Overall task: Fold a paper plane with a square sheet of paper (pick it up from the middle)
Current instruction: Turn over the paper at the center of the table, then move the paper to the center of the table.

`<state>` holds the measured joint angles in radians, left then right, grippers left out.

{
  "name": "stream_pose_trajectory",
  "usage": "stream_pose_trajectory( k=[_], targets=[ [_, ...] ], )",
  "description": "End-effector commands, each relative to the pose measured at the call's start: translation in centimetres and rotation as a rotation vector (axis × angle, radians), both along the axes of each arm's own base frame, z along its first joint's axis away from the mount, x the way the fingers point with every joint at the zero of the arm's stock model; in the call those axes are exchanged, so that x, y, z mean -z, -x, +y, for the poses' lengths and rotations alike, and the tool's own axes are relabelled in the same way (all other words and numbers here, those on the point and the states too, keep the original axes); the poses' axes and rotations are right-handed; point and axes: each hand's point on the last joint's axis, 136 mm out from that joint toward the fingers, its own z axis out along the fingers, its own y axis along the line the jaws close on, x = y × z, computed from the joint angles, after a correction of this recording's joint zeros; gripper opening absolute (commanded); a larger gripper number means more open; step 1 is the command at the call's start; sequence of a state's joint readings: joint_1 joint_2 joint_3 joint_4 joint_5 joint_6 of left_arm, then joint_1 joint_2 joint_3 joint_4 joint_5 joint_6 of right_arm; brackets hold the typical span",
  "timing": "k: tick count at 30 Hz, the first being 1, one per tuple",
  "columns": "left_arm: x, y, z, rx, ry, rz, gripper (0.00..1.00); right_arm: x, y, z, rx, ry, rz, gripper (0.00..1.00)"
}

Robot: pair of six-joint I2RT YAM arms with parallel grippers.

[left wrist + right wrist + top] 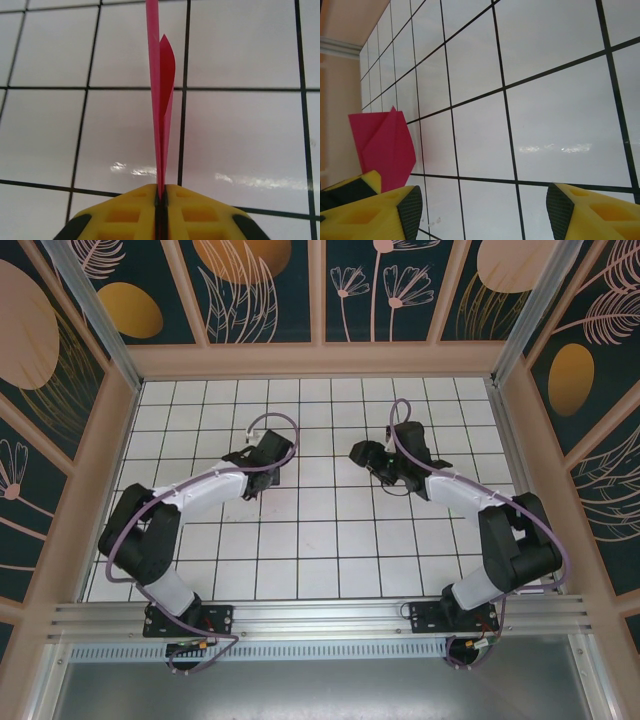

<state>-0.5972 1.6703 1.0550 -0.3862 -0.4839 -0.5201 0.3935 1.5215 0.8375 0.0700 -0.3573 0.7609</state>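
Observation:
The square sheet of paper (162,100) is magenta-pink and folded into a narrow creased shape. In the left wrist view it stands edge-on above the white tiled floor. My left gripper (161,192) is shut on its lower edge, with the yellow fingers pressed together around it. In the right wrist view the same paper (385,145) shows side-on as a pointed flap at the far left. My right gripper (482,205) is open, with bare floor between its pads, and stands apart from the paper. From above, the left gripper (265,455) and right gripper (360,454) face each other mid-table.
The white tiled table (320,540) has black grid lines and is bounded by dark flower-printed walls (320,360) in light wooden frames at the back and sides. An aluminium rail (320,615) runs along the near edge by the arm bases.

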Motion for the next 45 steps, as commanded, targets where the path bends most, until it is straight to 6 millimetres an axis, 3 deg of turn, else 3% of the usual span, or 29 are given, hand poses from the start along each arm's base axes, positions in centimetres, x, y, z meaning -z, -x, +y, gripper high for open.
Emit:
stream_pose_trajectory(
  k=[1, 6, 9, 10, 12, 16, 18, 22, 24, 30, 36, 41, 45],
  targets=[
    [0.5, -0.1, -2.3, 0.056, 0.093, 0.021, 0.2, 1.6, 0.3, -1.0, 0.04, 0.02, 0.049, 0.69],
    [1.7, 0.1, -5.5, 0.136, 0.248, 0.061, 0.33, 2.0, 0.4, -1.1, 0.044, 0.025, 0.061, 0.69],
    [1.8, 0.3, -6.8, 0.171, 0.32, 0.074, 0.39, 2.0, 0.4, -1.1, 0.046, 0.025, 0.064, 0.69],
    [2.9, 0.4, -7.0, 0.173, 0.325, 0.1, 0.4, 2.0, 0.4, -1.1, 0.047, 0.026, 0.065, 0.69],
    [3.1, 0.5, -7.6, 0.188, 0.37, 0.112, 0.44, 2.1, 0.4, -1.2, 0.049, 0.027, 0.066, 0.69],
    [2.3, 0.5, -8.8, 0.232, 0.492, 0.115, 0.51, 2.0, 0.5, -0.9, 0.04, 0.027, 0.065, 0.69],
    [-0.2, 0.1, -9.4, 0.258, 0.579, 0.068, 0.55, 1.9, 0.7, -0.4, 0.027, 0.029, 0.057, 0.69],
    [-2.2, 0.0, -7.5, 0.218, 0.672, 0.007, 0.64, 1.6, 1.0, 2.2, -0.03, 0.042, 0.029, 0.66],
    [-2.9, -0.4, -5.3, 0.152, 0.677, -0.038, 0.67, 1.6, 1.3, 4.6, -0.08, 0.06, 0.021, 0.6],
    [-2.4, -0.3, 1.1, -0.064, 0.626, -0.115, 0.8, 2.6, 2.5, 12.5, -0.228, 0.069, 0.029, 0.34],
    [-1.7, 0.8, 5.5, -0.216, 0.616, -0.156, 0.93, 3.8, 3.5, 19.0, -0.343, 0.086, 0.047, 0.25],
    [-1.5, 1.3, 6.8, -0.254, 0.618, -0.167, 0.97, 5.2, 3.4, 21.3, -0.383, 0.098, 0.074, 0.25],
    [-1.4, 1.4, 7.0, -0.258, 0.616, -0.168, 0.98, 7.1, 2.8, 21.3, -0.38, 0.157, 0.108, 0.25]
  ],
)
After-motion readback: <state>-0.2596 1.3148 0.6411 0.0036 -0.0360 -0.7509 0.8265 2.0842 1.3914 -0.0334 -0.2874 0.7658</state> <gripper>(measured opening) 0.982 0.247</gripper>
